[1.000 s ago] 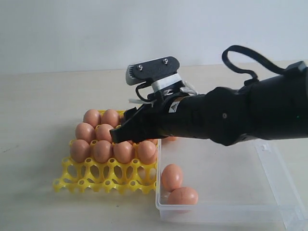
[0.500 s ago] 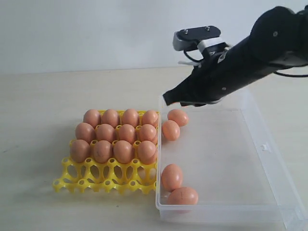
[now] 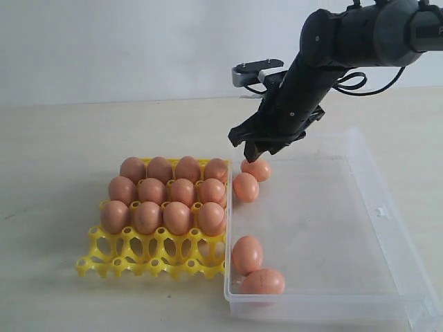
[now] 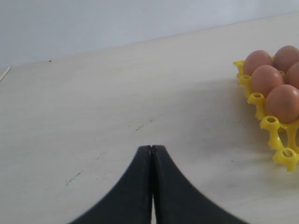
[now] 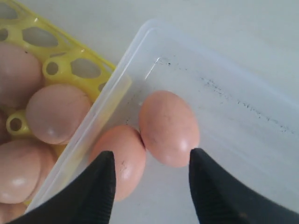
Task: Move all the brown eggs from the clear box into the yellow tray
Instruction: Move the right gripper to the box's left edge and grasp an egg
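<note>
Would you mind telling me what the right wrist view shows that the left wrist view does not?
Only the right wrist view: the clear box with two touching eggs in it, and the open right hand close by them. Only the left wrist view: the shut left hand. Both: the yellow tray holding more eggs, and the table.

This looks like a robotics lab bench rather than a home: a plain pale tabletop [image 3: 62,138] against a blank white wall [image 3: 104,48], 1 black robot arm [image 3: 346,34] reaching over it, and brown eggs [image 3: 147,216] in a yellow tray [image 3: 138,261] beside a clear box [image 3: 325,221].
</note>
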### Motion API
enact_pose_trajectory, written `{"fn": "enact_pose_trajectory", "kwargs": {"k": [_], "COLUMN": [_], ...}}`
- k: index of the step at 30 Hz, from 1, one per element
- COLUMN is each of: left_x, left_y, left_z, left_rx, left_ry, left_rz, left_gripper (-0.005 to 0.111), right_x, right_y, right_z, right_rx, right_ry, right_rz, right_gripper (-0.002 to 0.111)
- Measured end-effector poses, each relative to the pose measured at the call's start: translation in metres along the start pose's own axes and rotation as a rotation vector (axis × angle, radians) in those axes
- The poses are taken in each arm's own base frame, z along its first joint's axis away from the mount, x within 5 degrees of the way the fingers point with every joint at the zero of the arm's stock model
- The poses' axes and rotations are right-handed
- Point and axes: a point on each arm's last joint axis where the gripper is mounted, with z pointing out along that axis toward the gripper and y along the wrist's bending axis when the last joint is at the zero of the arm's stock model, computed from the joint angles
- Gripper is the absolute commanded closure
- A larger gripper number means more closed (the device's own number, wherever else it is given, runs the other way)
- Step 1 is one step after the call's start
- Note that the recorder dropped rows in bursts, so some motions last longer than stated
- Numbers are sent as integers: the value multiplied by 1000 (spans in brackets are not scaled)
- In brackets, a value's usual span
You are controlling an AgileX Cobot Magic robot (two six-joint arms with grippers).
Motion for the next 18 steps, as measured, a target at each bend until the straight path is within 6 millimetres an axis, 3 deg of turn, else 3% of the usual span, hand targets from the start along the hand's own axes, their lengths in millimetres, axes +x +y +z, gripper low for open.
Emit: {"fn": "enact_pose_trajectory", "kwargs": {"k": [18], "left_x": [0], "left_y": [0], "left_z": [0], "left_rx": [0], "left_ry": [0], "left_rz": [0], "left_gripper": [107], "right_x": [-9], "right_y": [5], "right_z": [5], "right_rx": [41], "right_ry": [-78], "right_rz": [-140], "right_gripper": [59]}}
